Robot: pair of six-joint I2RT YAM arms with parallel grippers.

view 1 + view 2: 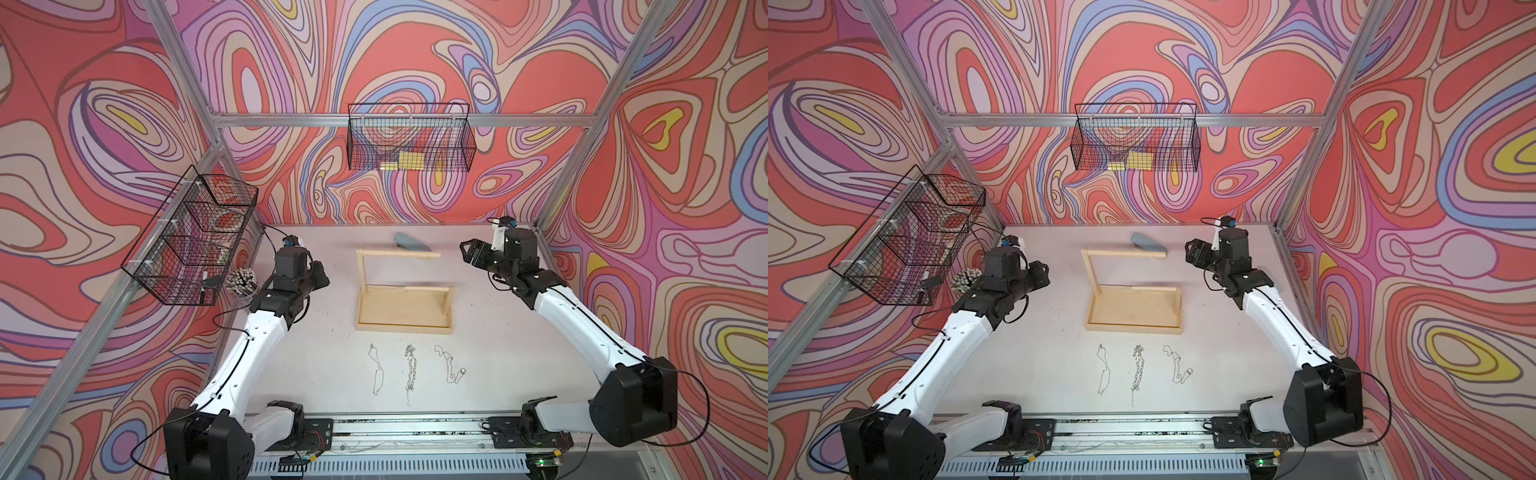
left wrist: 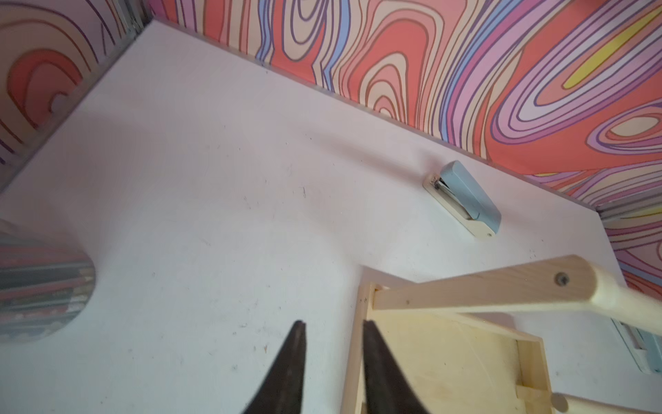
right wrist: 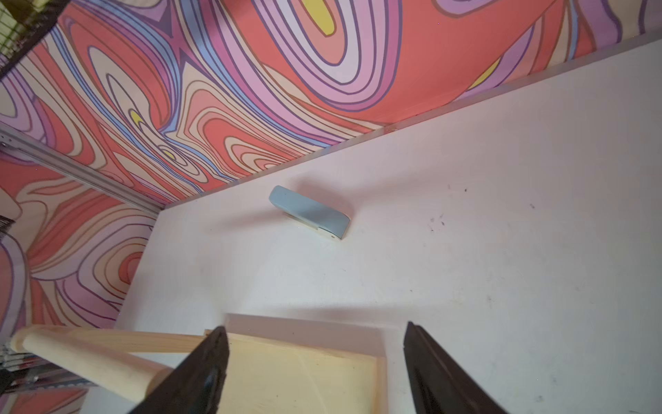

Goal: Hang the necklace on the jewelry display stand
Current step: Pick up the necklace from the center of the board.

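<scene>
Three necklaces [image 1: 410, 370] lay on the worktop [image 1: 316, 332] near the stand [image 1: 404, 327], none hung. Left end effector [image 2: 334, 324] sat nearly together, right end effector [image 3: 317, 328] apart, both empty. I feared a pinch slipping off thin chain or dragging a neighbour.

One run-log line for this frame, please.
phase: pre-grasp | left end effector: nearly shut, empty | right end effector: open, empty | necklaces: three, flat on table | jewelry display stand: bars bare
</scene>
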